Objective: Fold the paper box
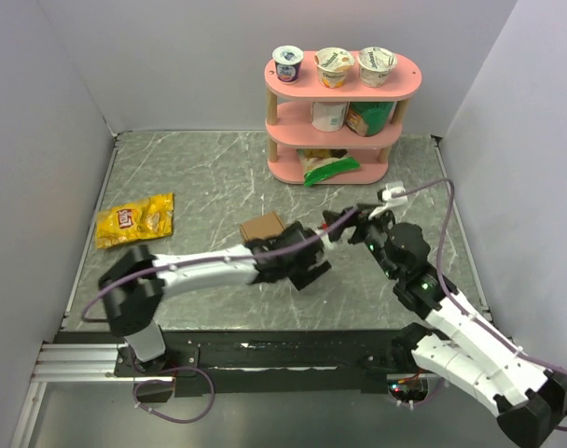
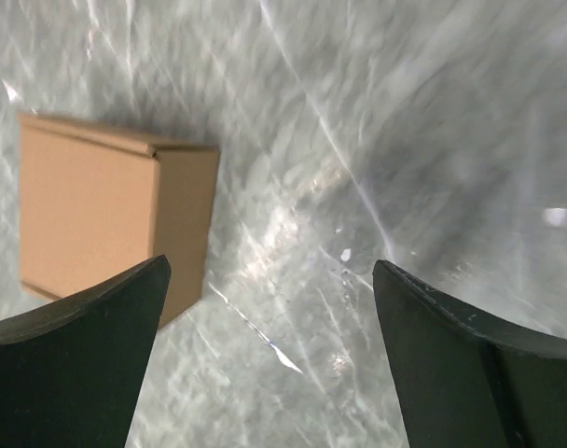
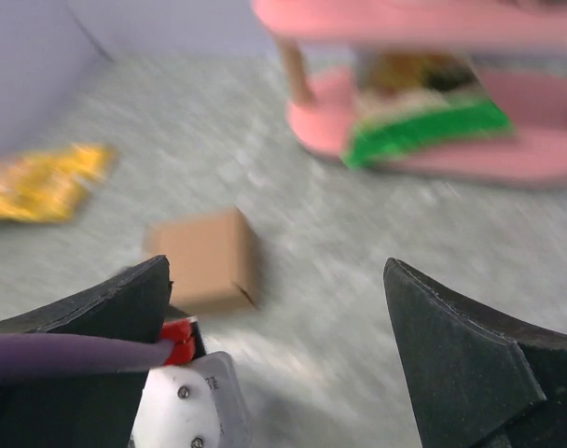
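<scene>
Top external: folding looks done

Nearest, shows left gripper (image 2: 269, 269) and right gripper (image 3: 276, 266) spread wide, gripping nothing. Just beyond, finds paper box (image 1: 262, 227) closed into a cube on the table (image 1: 190, 177), touching neither. Leaves only pulling back.

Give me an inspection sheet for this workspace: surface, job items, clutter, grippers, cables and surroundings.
Surface: grey marbled table, streaked with white veins.
Job's things: box, folded shut, lying on the table, between neither gripper's fingers.
Clutter: snack bag lying flat at the left; pink shelf at the back, three cups on top, green bag on its bottom tier.
Grippers: left gripper open, empty, box off to its side; right gripper open, empty, facing the box.
Cables: left cable lies along its arm; right cable loops over the table.
Surroundings: white walls on three sides.
</scene>
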